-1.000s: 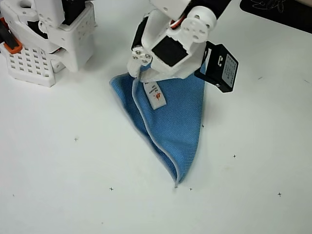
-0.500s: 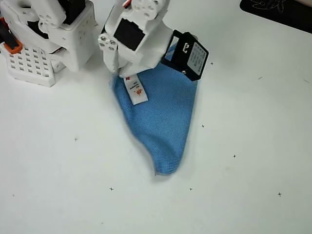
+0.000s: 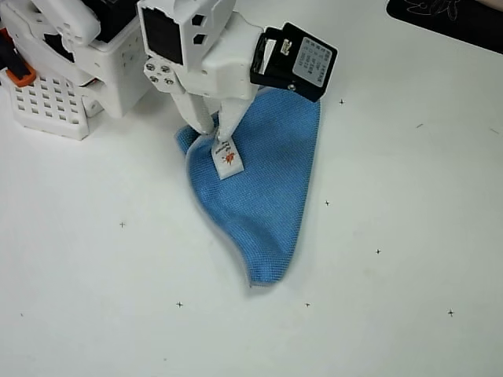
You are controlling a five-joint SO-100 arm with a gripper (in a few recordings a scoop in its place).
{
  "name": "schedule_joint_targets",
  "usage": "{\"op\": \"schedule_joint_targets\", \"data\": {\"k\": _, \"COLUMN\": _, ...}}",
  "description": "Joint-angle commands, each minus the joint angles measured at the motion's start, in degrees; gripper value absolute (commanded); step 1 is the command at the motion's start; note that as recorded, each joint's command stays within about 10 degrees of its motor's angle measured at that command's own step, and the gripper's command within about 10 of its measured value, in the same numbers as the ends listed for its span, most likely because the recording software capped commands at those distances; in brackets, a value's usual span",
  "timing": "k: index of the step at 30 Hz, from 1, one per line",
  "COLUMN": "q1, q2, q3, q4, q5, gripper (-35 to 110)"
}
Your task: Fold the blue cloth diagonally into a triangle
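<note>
On the white counter (image 3: 409,236), a little left of the middle in the overhead view, the blue cloth (image 3: 263,196) lies folded over on itself into a rough, lopsided triangle. Its broad end sits at the top, partly under the arm, and it narrows downward to a rounded tip near the lower centre of the picture. The fabric is a medium blue with a fine woven texture. The right edge runs fairly straight from the top right corner down to the tip, while the left edge bulges outward in a soft curve. A thin pale line of edging shows along the lower tip. A small white tag (image 3: 226,157) with red print lies on the upper left part of the cloth, facing up.

The white gripper (image 3: 211,129) points down onto the cloth's upper left corner, just above the tag. Its fingers (image 3: 228,126) stand close together and seem to pinch a bunched bit of fabric there, though the arm's body hides the contact. A black camera box (image 3: 302,63) rides on the arm beside it, over the cloth's top edge.
</note>
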Motion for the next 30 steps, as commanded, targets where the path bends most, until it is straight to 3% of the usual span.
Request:
{"op": "schedule_joint_targets", "data": {"k": 1, "q1": -0.44, "q2": 1.93, "q3": -0.26, "q4": -0.70, "q5": -0.79, "gripper": 19}}
{"op": "schedule_joint_targets", "data": {"k": 15, "q1": 2.90, "q2": 1.67, "q3": 2.02, "q4": -2.99, "q5": -3.78, "gripper": 25}}
{"op": "schedule_joint_targets", "data": {"k": 24, "q1": 9.49, "q2": 19.67, "q3": 12.22, "q4": -3.34, "q5": -4.13, "gripper": 25}}
{"op": "schedule_joint_targets", "data": {"k": 30, "q1": 10.46, "q2": 20.57, "q3": 13.01, "q4": -3.60, "q5": -4.13, "gripper": 25}}
